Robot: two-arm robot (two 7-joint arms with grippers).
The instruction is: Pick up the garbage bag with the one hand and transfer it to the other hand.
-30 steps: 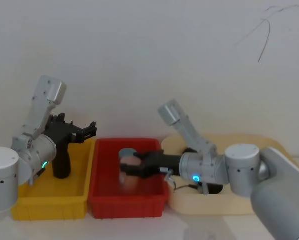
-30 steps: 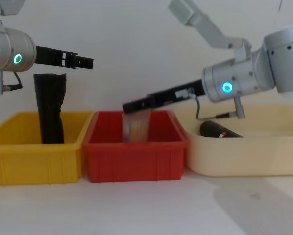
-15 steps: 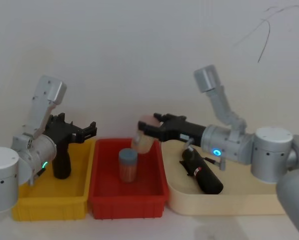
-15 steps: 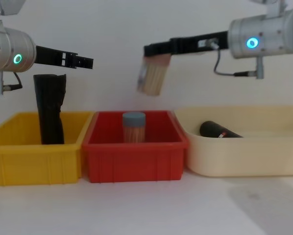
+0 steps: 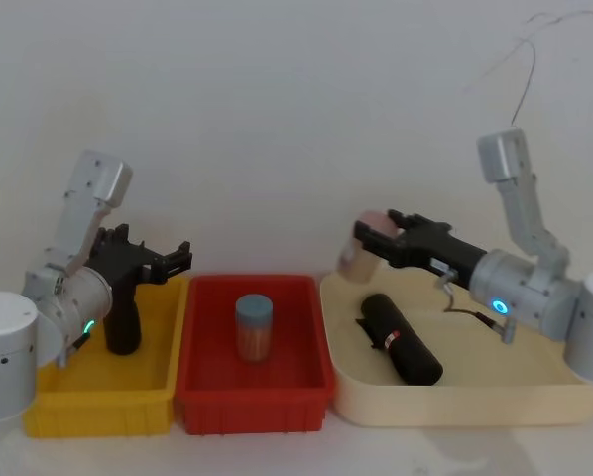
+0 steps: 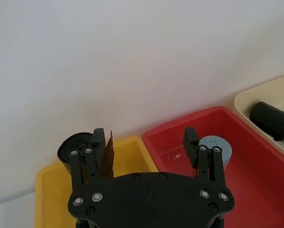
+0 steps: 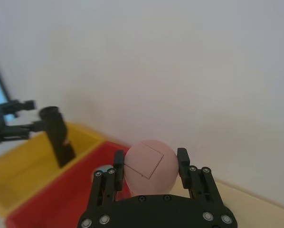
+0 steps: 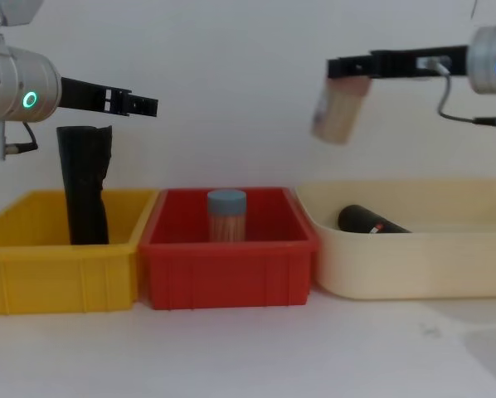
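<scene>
3 bins (image 5: 103,412), 2 rolls (image 5: 401,339), 2 jars (image 5: 254,327)

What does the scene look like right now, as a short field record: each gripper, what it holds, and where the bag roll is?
left gripper: open, holding nothing, raised above the yellow bin
right gripper: shut on a pale cylinder container, held in the air over the near-left end of the cream tray
garbage bag: lying on its side in the cream tray, label band visible, untouched
tall black roll: upright in the yellow bin
red bin: holds a blue-lidded jar, upright
handover: not yet begun
</scene>
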